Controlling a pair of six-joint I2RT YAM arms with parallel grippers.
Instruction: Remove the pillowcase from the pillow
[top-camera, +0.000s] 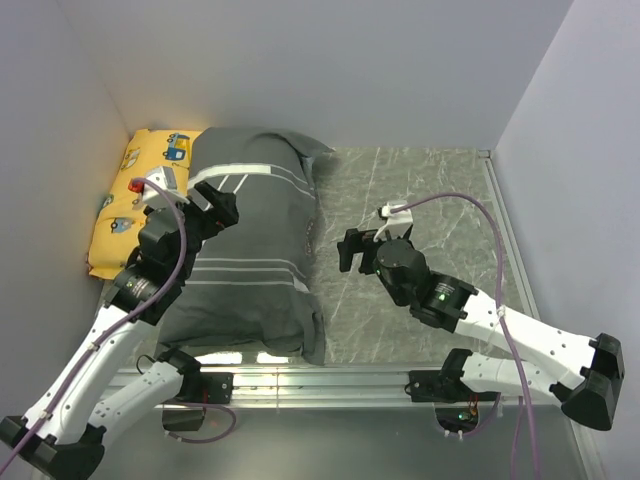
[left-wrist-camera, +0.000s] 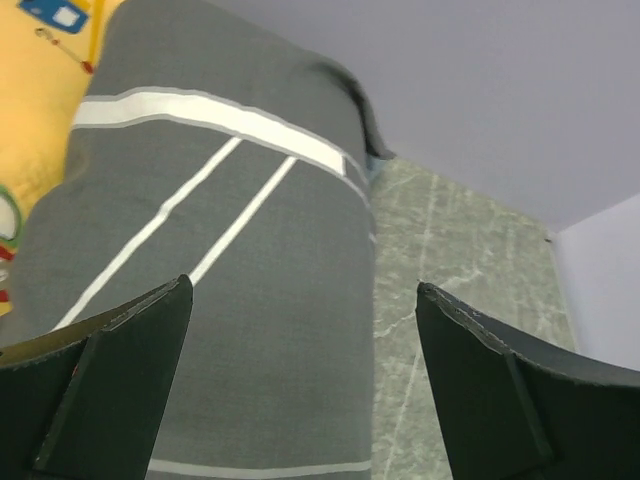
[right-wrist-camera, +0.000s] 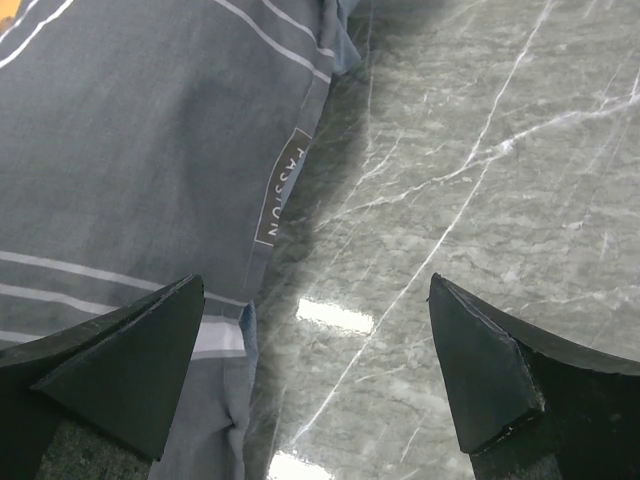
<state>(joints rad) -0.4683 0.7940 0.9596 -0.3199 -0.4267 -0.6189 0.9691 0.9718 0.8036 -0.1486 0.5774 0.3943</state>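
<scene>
The grey pillowcase with thin white stripes covers a plump shape on the left half of the table. The white pillow is hidden inside it. The pillowcase also shows in the left wrist view and in the right wrist view, where a small label sits at its right edge. My left gripper is open and empty just above the case's upper left part. My right gripper is open and empty over the marble, just right of the case's right edge.
A yellow cushion with cartoon vehicles lies against the left wall, beside the pillowcase. The grey marble table top stretches to the right. Walls close the back and both sides. A metal rail runs along the near edge.
</scene>
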